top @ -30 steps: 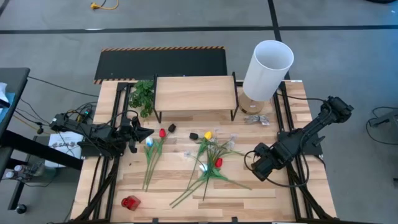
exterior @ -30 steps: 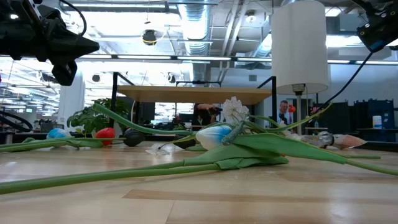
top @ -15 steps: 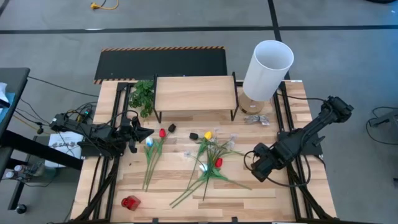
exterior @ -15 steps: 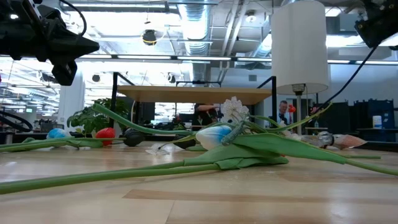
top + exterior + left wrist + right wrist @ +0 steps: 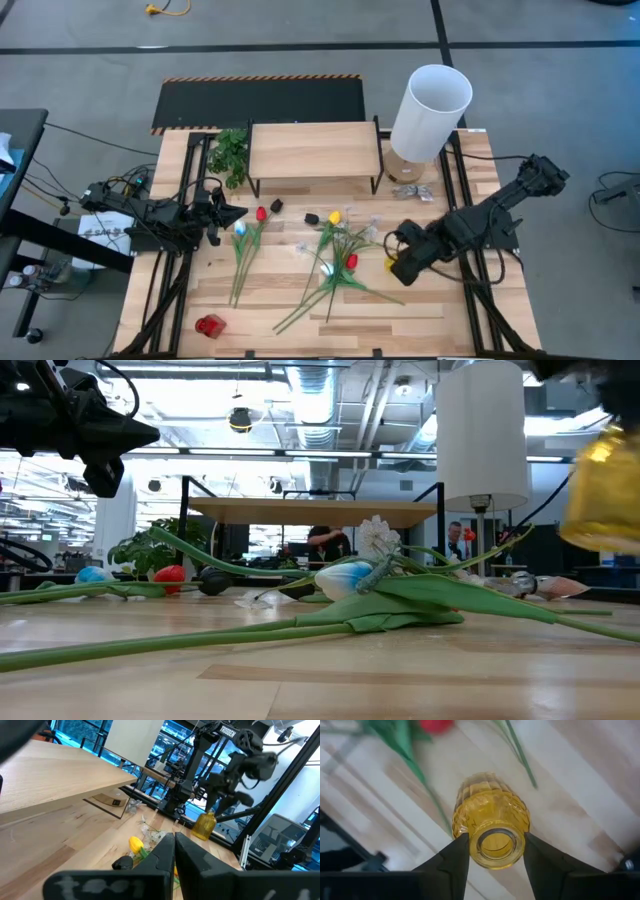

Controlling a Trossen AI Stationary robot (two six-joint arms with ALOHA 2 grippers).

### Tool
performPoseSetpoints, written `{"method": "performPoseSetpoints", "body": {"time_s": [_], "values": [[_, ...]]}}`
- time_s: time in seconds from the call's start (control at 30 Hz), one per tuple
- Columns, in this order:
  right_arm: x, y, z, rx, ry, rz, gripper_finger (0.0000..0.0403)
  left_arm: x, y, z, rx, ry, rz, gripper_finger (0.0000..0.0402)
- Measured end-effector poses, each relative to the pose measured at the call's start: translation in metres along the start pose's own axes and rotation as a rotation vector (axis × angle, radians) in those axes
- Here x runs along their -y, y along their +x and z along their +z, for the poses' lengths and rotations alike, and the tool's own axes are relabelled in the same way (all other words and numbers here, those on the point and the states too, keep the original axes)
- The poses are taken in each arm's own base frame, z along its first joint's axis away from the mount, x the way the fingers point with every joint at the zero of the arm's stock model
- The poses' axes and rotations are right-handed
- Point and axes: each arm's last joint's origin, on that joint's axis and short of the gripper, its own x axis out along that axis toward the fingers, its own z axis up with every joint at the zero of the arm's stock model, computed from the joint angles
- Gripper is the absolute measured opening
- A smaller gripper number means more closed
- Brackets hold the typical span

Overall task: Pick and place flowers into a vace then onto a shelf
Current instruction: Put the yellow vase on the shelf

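Amber ribbed glass vase [image 5: 491, 827] gripped at neck by right claw [image 5: 494, 851].

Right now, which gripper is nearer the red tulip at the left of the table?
Left. The left gripper hangs just beside the red tulip; the right gripper, holding a yellow vase, is across the table.

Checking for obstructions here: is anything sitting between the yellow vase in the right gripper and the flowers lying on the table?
Nothing visible does. The right gripper holds the yellow vase by its neck just beside the flowers, with only bare table between.
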Motion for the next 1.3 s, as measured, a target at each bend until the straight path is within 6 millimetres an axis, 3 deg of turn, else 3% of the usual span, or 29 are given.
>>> {"method": "performPoseSetpoints", "body": {"time_s": [0.47,0.77,0.97,1.3], "values": [[-0.004,-0.040,0.098,0.341,-0.112,0.317,0.0147,0.000,0.000,0.000,0.000,0.000,0.000,0.0000],[0.008,-0.068,0.144,0.582,-0.261,0.432,0.0147,0.000,0.000,0.000,0.000,0.000,0.000,0.0000],[0.013,-0.079,0.172,0.623,-0.361,0.342,0.0147,0.000,0.000,0.000,0.000,0.000,0.001,0.0000],[-0.011,-0.086,0.230,0.500,-0.562,0.144,0.0147,0.000,0.000,0.000,0.000,0.000,-0.001,0.0000]]}}
